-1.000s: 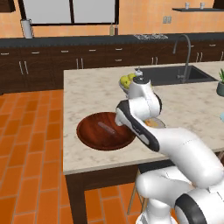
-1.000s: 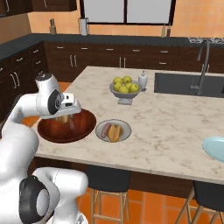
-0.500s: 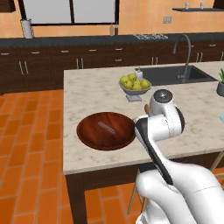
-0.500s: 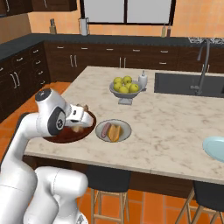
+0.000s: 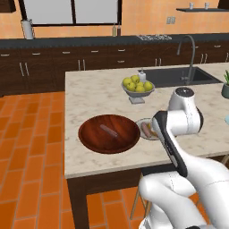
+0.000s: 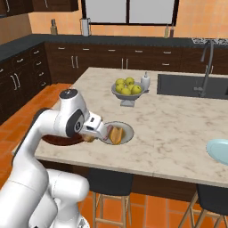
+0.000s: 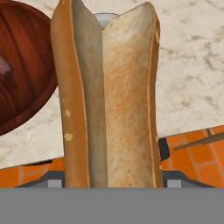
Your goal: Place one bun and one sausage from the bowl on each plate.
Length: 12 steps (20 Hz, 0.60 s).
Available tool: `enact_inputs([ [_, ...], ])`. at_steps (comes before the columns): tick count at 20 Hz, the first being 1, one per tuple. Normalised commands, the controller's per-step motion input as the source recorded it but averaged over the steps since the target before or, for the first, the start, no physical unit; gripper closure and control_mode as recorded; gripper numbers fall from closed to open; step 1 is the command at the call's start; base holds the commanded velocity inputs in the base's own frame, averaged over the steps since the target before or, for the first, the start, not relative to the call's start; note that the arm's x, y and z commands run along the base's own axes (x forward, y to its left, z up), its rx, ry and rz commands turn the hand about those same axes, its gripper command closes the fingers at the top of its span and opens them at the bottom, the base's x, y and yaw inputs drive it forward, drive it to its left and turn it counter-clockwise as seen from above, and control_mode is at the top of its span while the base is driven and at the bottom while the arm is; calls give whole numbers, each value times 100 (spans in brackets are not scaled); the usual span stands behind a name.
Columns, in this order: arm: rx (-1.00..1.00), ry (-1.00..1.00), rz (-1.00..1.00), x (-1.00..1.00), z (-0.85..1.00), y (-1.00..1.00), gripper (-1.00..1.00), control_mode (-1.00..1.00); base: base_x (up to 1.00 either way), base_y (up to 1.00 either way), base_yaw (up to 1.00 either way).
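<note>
Bun clamped in closed gripper near grey plate; risks landing on already filled plate instead of far-right blue plate.

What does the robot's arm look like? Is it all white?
Mostly white. The arm is made of smooth, rounded, glossy shells, with dark grey bands and a dark round cap at the joints. A dark stripe runs along one link. No loose cables or markings show. The gripper is white with small dark fingertips.
</note>
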Motion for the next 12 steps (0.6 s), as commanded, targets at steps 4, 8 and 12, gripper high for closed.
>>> enact_inputs([
  [4, -5, -5, 7, -62, 0, 20, 100, -100, 0, 0, 0],
  [8, 0, 0, 0, -5, 0, 1, 100, -100, 0, 0, 0],
  [12, 0, 0, 0, 0, 0, 0, 100, -100, 0, 0, 0],
])
